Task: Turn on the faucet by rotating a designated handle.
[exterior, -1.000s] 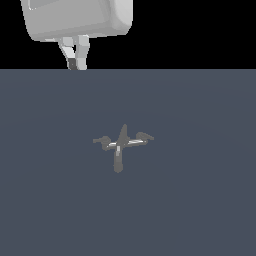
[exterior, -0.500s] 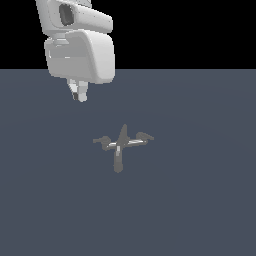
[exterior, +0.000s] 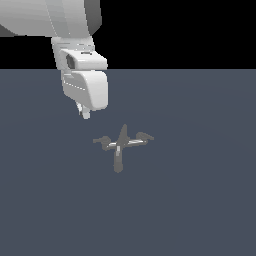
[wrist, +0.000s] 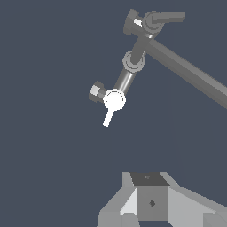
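The faucet (exterior: 121, 145) sits mid-table (exterior: 200, 200), the handle (exterior: 103, 141) branching toward the exterior view's left. The gripper (exterior: 86, 113) hangs above and beside that handle, apart from it and holding nothing. To approach well, lower beside the lever's tip, then push along its arc. The arm hides the fingers, so their spread cannot be determined; the faucet is small and indistinct.

A flat, dark slate-blue floor (exterior: 200, 200) is carrying a single item: the small grey cross-shaped faucet (exterior: 121, 145), which is sitting directly on it near the centre.
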{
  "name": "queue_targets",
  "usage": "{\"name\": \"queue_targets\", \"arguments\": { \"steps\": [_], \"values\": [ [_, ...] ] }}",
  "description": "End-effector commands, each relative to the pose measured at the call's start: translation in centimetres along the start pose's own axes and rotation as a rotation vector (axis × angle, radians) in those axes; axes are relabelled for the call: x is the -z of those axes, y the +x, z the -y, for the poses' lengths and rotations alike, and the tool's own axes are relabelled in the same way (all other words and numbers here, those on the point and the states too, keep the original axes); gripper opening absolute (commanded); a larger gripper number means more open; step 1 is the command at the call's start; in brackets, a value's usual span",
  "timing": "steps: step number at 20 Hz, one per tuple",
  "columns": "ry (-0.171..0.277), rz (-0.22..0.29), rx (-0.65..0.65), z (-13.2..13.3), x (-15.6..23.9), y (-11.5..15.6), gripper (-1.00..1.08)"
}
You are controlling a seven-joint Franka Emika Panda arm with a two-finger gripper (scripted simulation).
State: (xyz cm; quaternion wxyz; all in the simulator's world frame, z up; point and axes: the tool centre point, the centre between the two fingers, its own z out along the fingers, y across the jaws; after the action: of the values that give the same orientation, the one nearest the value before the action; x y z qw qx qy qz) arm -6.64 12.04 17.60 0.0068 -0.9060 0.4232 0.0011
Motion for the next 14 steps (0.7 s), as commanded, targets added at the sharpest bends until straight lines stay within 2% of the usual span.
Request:
{"name": "queue_targets", "arguments": {
  "steps": [1, 14],
  "values": [
    [-0.001, -0.002, -0.041, 0.9, -1.5, 0.6, -1.0],
    [-0.009, -0.01, -0.243, 4.9, -8.8, 4.3, -1.0]
  ]
}}
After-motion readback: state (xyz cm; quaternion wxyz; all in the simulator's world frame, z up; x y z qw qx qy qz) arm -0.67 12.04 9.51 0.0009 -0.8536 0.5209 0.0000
